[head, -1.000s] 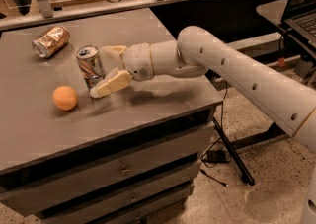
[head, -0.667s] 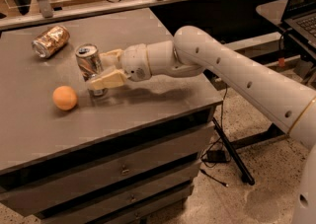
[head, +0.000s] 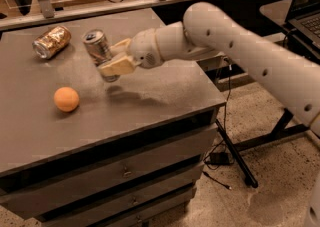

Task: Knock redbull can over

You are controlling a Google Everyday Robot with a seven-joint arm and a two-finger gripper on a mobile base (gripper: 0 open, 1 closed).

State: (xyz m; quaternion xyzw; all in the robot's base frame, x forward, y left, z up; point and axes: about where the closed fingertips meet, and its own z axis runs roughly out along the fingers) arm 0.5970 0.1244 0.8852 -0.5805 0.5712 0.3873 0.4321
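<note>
Tilted slim silver redbull can (head: 97, 45) in the gripper (head: 109, 59) grasp

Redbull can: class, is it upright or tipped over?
Tipped partway: the redbull can leans, top toward the left, with the end effector against its lower part.

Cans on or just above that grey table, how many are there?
2. The redbull can is held tilted just above the table, in the gripper. The gold-brown can lies on its side at the back left corner. None looks hidden.
</note>
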